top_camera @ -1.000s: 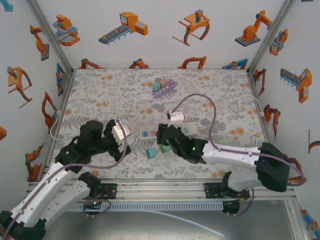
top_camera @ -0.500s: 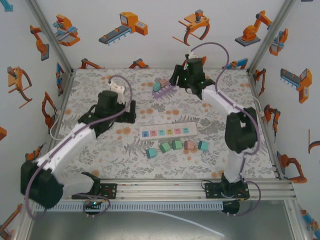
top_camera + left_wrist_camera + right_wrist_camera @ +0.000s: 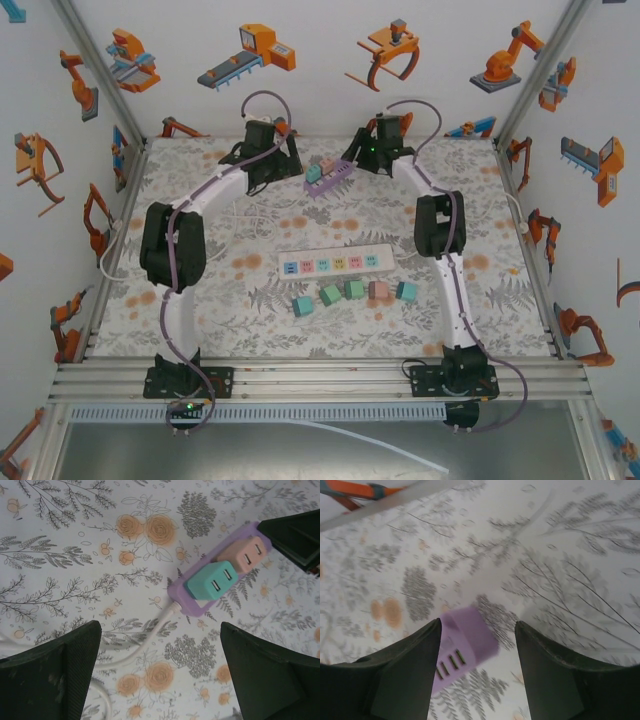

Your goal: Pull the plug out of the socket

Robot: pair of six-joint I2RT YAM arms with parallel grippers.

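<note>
By the socket [image 3: 465, 637], both pincers [image 3: 160, 652] [image 3: 477, 630] gape empty.

Purple socket [image 3: 192, 608], teal plug [image 3: 210, 580] and pink plug [image 3: 243, 555] seated, left pincer [image 3: 160, 670] spread

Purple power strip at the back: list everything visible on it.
Lilac plastic strip, flat and diagonal at the back of the table. A teal plug and a pink plug sit side by side in it; empty slots show at its other end. A white cord leaves the teal-plug end. Right gripper, jaws open, flanks the slotted end.
</note>
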